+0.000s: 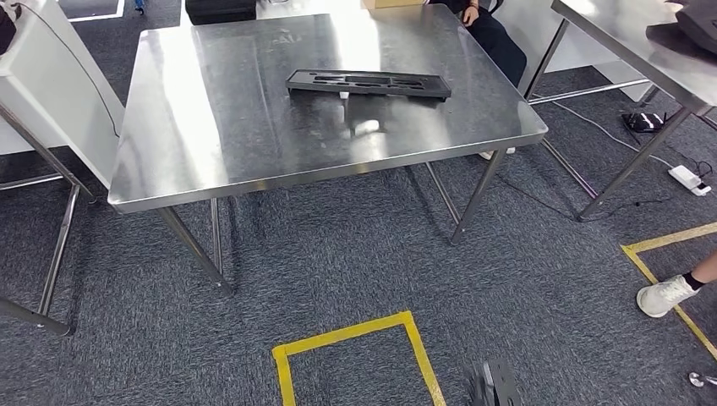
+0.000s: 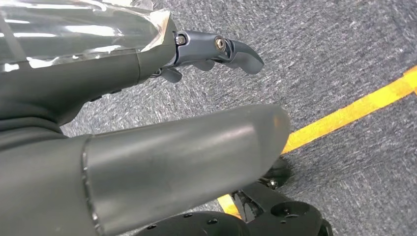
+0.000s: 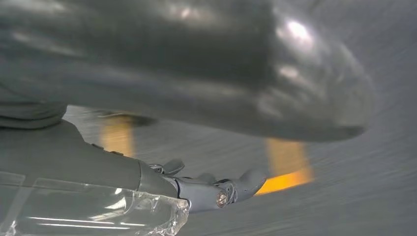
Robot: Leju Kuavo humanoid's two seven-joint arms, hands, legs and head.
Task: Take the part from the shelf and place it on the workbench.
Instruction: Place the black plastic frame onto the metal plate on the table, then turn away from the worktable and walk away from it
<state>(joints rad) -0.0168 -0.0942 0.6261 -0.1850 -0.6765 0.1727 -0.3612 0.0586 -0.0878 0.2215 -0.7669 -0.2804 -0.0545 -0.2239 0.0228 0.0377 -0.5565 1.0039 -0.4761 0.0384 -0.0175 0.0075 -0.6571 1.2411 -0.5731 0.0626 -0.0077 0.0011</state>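
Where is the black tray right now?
In the head view, the black tray lies flat on the steel table, about midway between its far and near edges, right of centre.

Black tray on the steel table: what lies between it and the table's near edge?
Bare steel: in the head view, nothing sits between the black tray and the steel table's near edge, only reflections.

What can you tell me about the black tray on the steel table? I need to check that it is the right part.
The black tray is long, flat and rectangular, matte like moulded plastic or foam, with several elongated recesses sunk into its top. It lies flat, slightly skewed, near the middle of the steel table, which mirrors it dimly. A small pale thing shows at its near edge, too small to identify. Nothing else touches it, and whether the recesses are filled cannot be told.
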